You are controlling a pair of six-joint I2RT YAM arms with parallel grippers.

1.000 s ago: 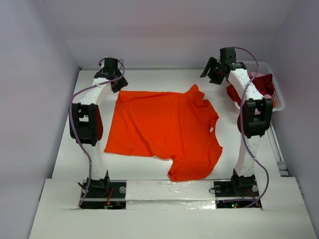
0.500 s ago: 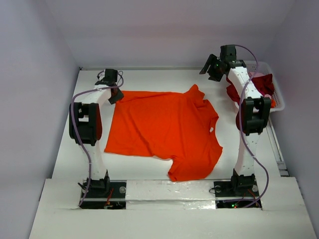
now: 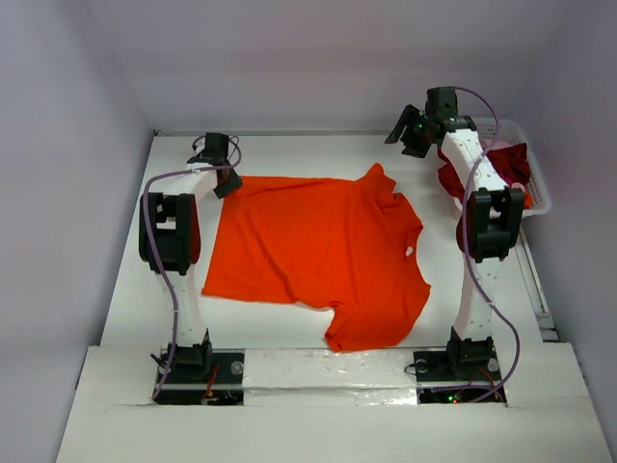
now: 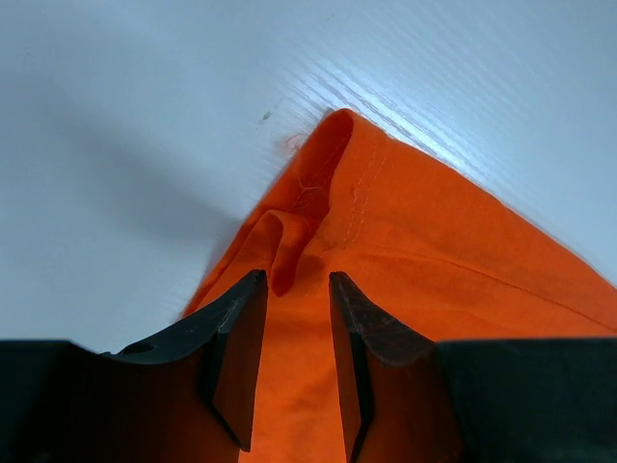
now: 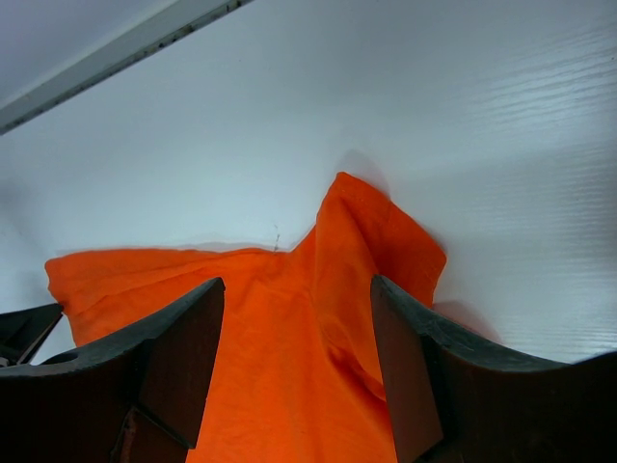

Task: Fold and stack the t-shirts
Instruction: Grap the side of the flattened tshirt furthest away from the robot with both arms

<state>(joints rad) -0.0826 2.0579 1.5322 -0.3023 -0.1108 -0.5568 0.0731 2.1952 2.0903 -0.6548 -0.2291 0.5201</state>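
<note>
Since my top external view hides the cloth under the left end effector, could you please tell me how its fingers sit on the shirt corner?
Observer: The left end effector has its fingers narrowly apart over the corner of the orange t-shirt.
Operator: Is cloth gathered there?
Observer: Yes, a raised fold sits at the fingertips; whether it is pinched, I cannot tell.
Operator: And the right one, please?
Observer: The right end effector is wide open above the sleeve, with nothing between its fingers.
</note>
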